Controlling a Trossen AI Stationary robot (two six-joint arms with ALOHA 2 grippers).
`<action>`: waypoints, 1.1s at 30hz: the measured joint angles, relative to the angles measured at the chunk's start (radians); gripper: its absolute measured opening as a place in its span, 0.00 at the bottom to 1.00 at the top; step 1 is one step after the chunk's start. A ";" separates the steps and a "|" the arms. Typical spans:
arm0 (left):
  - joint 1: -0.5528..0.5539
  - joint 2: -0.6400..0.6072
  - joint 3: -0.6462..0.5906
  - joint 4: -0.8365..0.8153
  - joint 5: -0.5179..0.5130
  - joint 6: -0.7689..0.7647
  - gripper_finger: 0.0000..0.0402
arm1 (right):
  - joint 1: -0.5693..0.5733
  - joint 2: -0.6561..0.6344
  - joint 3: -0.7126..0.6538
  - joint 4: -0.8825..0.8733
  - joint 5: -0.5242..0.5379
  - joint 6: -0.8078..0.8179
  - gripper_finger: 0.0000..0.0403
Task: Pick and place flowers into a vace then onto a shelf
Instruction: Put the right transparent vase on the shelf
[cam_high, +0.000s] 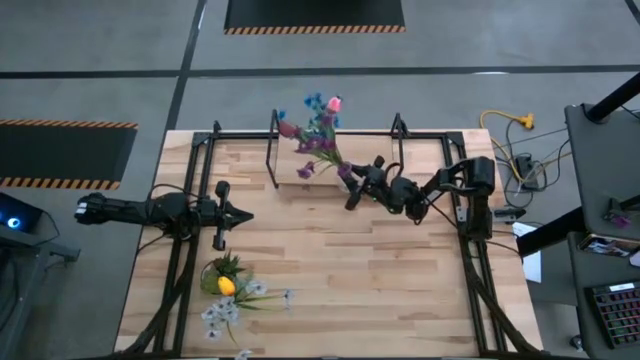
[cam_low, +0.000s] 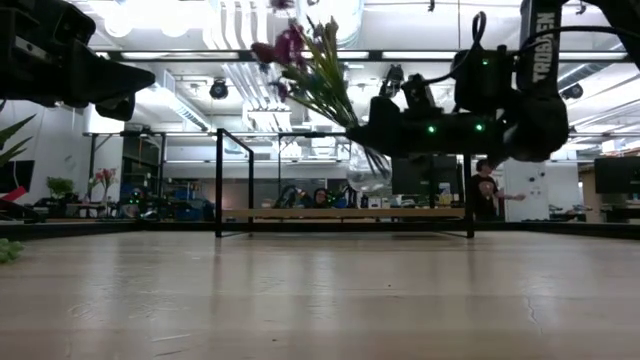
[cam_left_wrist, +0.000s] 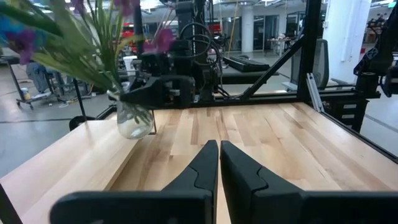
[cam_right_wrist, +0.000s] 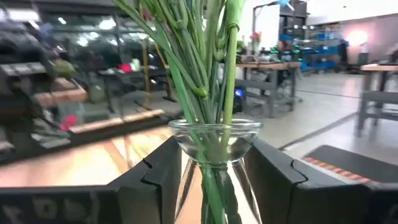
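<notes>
The clear glass vase (cam_right_wrist: 214, 143) holds a bunch of green-stemmed flowers (cam_high: 318, 130) with purple, blue and pink heads. My right gripper (cam_high: 352, 186) is shut on the vase and holds it in the air by the right end of the shelf (cam_high: 290, 186), a light board on black loop supports at the table's far side. In the low view the vase (cam_low: 372, 160) hangs above the shelf board (cam_low: 300, 213). My left gripper (cam_left_wrist: 219, 163) is shut on nothing and hovers over the table's left half (cam_high: 236, 213), pointing across the table to the right. My right gripper pinches the vase by its narrow neck (cam_right_wrist: 200, 163), just under the flared rim, between the two fingers (cam_right_wrist: 155, 177). The fingers come in roughly level from the table's right. The vase is lifted clear and nearly upright, with the flowers leaning out toward the far left.
More flowers, one yellow and some white, lie with green leaves on the table's near left (cam_high: 228, 292). Black frame rails (cam_high: 470, 250) run along the table's sides. Bare wood lies between the two arms. People (cam_low: 487, 190) stand in the room beyond.
</notes>
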 joint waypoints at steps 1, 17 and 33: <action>0.000 0.000 0.000 0.000 0.000 0.000 0.00 | -0.001 0.000 -0.010 0.000 0.009 -0.008 0.36; 0.000 0.000 0.000 0.000 0.000 0.000 0.00 | -0.008 0.002 -0.036 0.000 0.171 -0.111 0.36; 0.000 0.000 0.000 0.000 0.000 0.000 0.00 | -0.026 0.128 0.052 0.006 0.156 -0.131 0.36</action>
